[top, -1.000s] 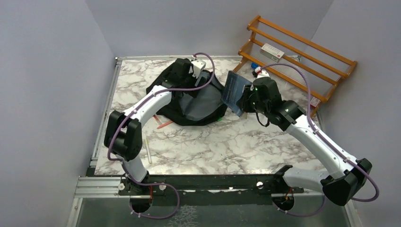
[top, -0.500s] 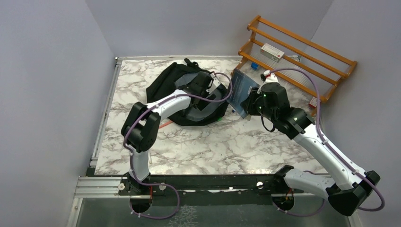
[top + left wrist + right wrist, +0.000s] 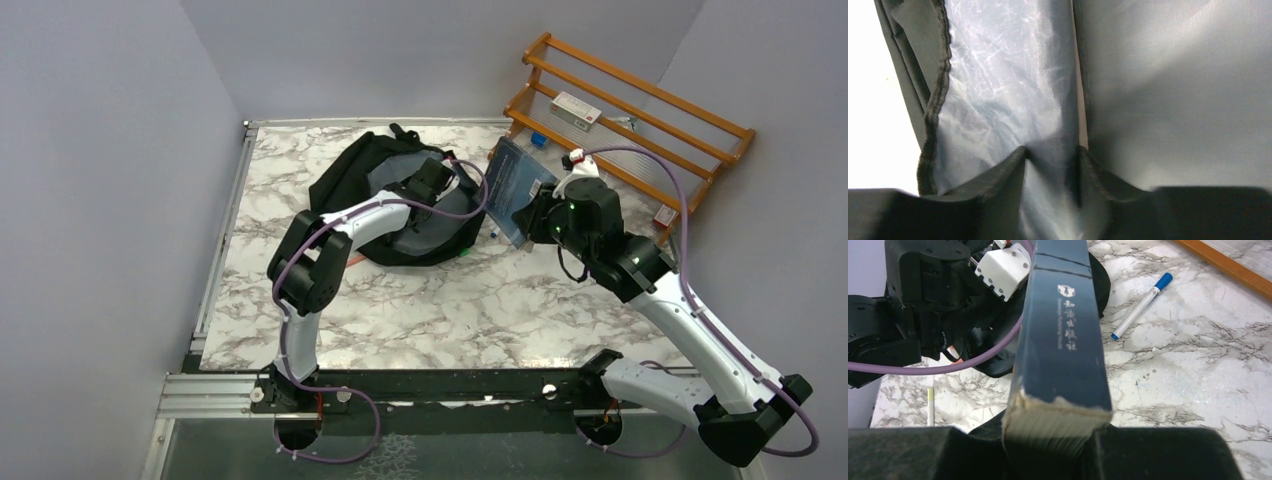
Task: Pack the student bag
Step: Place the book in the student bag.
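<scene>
The student bag (image 3: pixel 365 175), a black backpack, lies at the back of the marble table with its grey lining (image 3: pixel 420 225) showing. My left gripper (image 3: pixel 438 182) reaches into its opening. In the left wrist view, the left gripper (image 3: pixel 1050 152) has its fingers partly apart, and grey lining (image 3: pixel 1008 90) fills the gap. Whether they pinch it does not show. My right gripper (image 3: pixel 545 215) is shut on a dark blue book (image 3: pixel 515 188) and holds it on edge just right of the bag. In the right wrist view, the book (image 3: pixel 1063 330) stands up from the right gripper (image 3: pixel 1053 432).
A wooden rack (image 3: pixel 640 110) at the back right holds a small box (image 3: pixel 575 108). A blue-capped marker (image 3: pixel 1140 305) lies on the marble near the book. A red pen (image 3: pixel 350 263) lies in front of the bag. A white stick (image 3: pixel 930 407) lies nearer. Grey walls close in both sides.
The left arm lowered its gripper into the bag's opening, and its jaws narrowed. The right arm carried the book a little to the right.
</scene>
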### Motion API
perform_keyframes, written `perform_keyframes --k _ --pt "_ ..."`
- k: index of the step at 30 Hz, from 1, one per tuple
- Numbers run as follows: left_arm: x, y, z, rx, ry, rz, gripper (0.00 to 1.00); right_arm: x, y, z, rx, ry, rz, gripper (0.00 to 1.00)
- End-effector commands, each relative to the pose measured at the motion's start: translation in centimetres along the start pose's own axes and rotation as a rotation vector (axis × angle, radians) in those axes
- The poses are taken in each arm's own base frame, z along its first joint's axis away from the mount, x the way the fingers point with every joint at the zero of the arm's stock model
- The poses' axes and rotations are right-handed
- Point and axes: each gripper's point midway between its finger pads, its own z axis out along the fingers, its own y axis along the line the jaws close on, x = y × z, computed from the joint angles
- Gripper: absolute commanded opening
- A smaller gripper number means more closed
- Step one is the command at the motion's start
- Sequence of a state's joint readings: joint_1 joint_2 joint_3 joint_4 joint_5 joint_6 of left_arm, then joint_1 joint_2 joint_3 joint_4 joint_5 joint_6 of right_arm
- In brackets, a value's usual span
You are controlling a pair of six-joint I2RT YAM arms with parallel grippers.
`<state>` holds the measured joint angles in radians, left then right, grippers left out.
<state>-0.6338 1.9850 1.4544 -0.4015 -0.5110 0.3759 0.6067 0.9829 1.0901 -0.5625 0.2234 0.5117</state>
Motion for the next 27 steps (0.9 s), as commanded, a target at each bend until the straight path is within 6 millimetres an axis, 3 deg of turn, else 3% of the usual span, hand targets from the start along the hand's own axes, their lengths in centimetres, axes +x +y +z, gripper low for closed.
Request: perform_keyframes --k 1,10,14,17,25,27 --pt "-0.4 1.7 -0.6 -0.072 0.005 0.004 0.32 -4.5 2.3 -1.6 -0.108 -0.181 0.078 0.01" --pt "-3.1 3.7 -3.7 -0.061 -0.104 -0.090 0.00 -5.8 2.9 -3.4 -0.178 -0.276 0.313 0.01" --pt "-4.2 4.5 -5.4 -0.014 -0.173 -0.182 0.00 -5.4 1.9 -3.0 -0.138 -0.293 0.444 0.00" --pt "-4.7 4.8 -6.2 0.053 -0.228 -0.265 0.00 -4.8 2.3 -1.8 -0.132 -0.255 0.468 0.00" --pt "-5.6 4.8 -8.1 0.142 -0.342 -0.335 0.00 -3.3 7.7 0.6 -0.361 -0.111 0.481 0.01" --pt "-5.7 4.5 -8.4 0.157 -0.357 -0.346 0.00 -2.8 8.1 1.5 -0.376 -0.088 0.500 0.01"
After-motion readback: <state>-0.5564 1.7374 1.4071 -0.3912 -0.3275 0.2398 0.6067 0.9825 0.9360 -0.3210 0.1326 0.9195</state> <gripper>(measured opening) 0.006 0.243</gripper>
